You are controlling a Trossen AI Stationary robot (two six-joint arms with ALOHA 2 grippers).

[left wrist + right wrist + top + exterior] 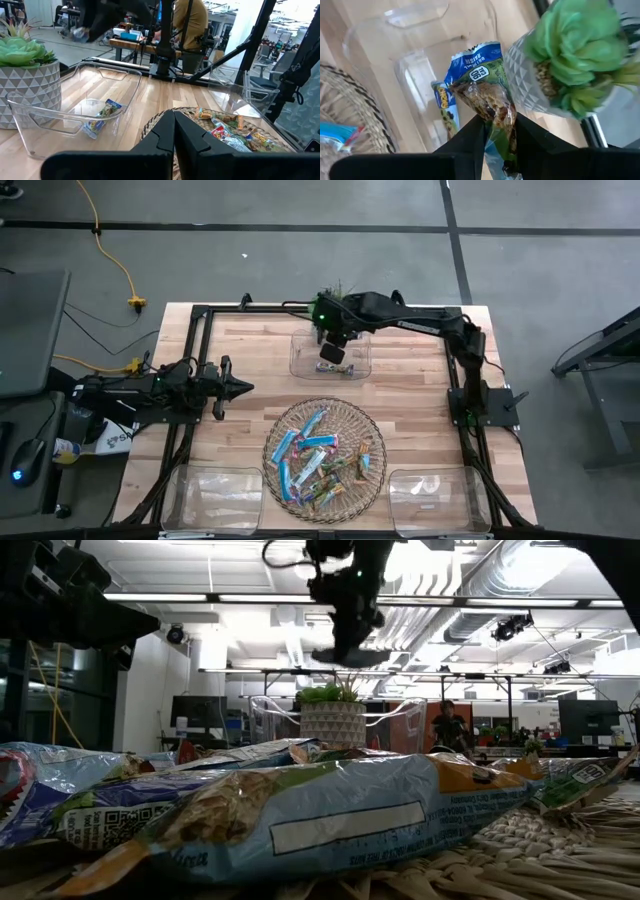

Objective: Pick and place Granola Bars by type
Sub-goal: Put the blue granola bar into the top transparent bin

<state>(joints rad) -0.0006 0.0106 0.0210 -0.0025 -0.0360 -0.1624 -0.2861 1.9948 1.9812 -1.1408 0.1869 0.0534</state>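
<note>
1. Right gripper [497, 135] up over the clear bin [330, 355] at the far middle of the table [410, 395], just beside the potted succulent [570, 65]. Fingers pinched narrow on a blue-and-green oatmeal raisin bar [482, 87], wrapper sticking out past the tips, hanging above the bin.
2. Second bar [102, 114] already lying flat on that bin's floor, same kind of wrapper by the look of it, though hard to be sure from here.
3. Left gripper [174, 131] parked low at the table's left side, pointed toward the wicker tray [372, 430]. Fingers pressed together, nothing between them.
4. Rest of the Granola Bars [318, 458] heaped in the round wicker tray near the front middle: bright blue ones mostly on the left part of the pile, tan-green ones more to the right.
5. Two more clear bins at the front corners, front left bin [215, 498] and front right bin [440, 498]. Contents not readable from above.
6. Person [448, 728] standing way back in the room past the table.
</note>
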